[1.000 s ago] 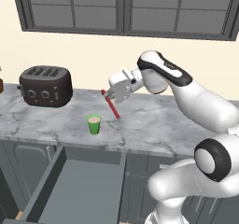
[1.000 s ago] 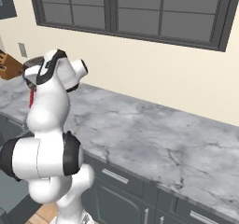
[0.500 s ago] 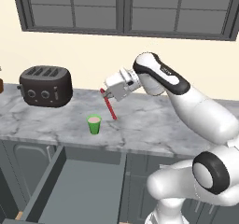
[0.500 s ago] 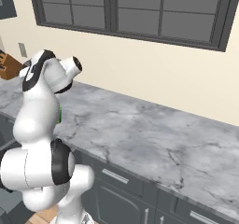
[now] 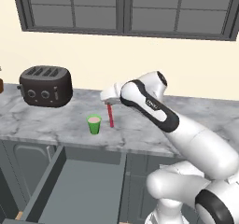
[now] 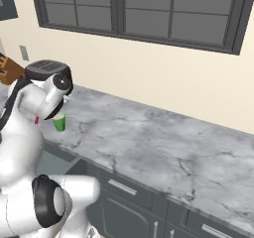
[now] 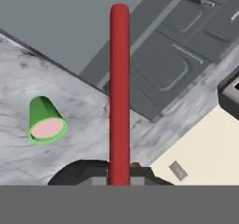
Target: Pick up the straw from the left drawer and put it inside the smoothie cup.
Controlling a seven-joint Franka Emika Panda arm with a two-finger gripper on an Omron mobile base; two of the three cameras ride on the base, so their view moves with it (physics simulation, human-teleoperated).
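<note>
My gripper (image 5: 109, 104) is shut on the top of the red straw (image 5: 110, 116), which hangs nearly upright over the counter. The straw sits just right of the green smoothie cup (image 5: 94, 124) and does not touch it. Looking along the hand, the straw (image 7: 119, 87) runs straight up from the gripper (image 7: 119, 174), with the cup (image 7: 44, 122) off to its left showing its pink top. The left drawer (image 5: 84, 190) stands pulled out below the counter edge, its grey bottom (image 7: 70, 22) bare. From the right base, my arm hides most of the straw; the cup (image 6: 60, 121) stands beside my wrist.
A black toaster (image 5: 45, 85) stands at the counter's back left. A knife block (image 6: 7, 68) sits at the far left by the wall. Grey cabinet doors (image 7: 172, 64) lie beside the drawer. The marble counter (image 6: 163, 143) stretches away to the right.
The hand has turned and come down a little. The straw has gone from tilted to nearly upright, still right of the cup. The cup has stayed put.
</note>
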